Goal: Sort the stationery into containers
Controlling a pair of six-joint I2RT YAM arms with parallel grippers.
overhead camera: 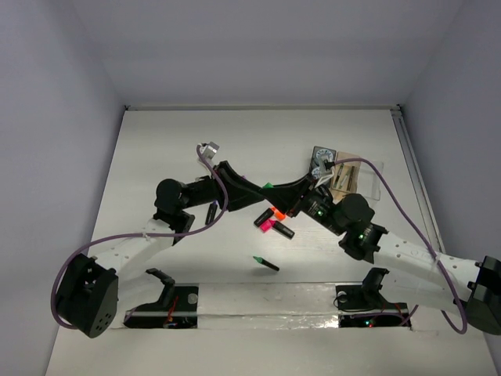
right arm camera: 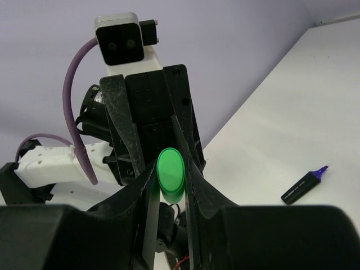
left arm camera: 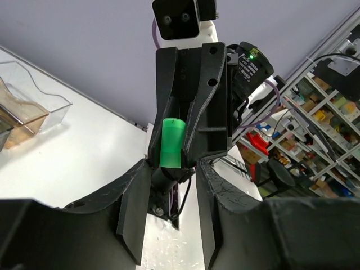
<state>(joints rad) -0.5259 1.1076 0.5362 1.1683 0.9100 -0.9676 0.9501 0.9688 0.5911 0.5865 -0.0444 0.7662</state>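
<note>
the green cap [right arm camera: 170, 179] is up in mid-air between both arms, pinched in the right gripper [right arm camera: 170, 171]. the left gripper [left arm camera: 173, 171] faces the cap with open jaws; it isn't gripping yet. i judge this a handover. next, put it on the uncapped green marker. white table [overhead camera: 172, 149], plain lilac walls [overhead camera: 63, 78].

Both arms reached inward from their bases and met tip to tip. The left arm [overhead camera: 125, 249] ran up from its base to a bent elbow, and its forearm stretched out to the right. The right arm [overhead camera: 407, 249] bent the same way, with its forearm stretched to the left. The right gripper [right arm camera: 170, 169] was clamped on a green cap [right arm camera: 170, 179]. The left gripper [left arm camera: 173, 169] faced it head-on, its jaws standing apart.
</note>
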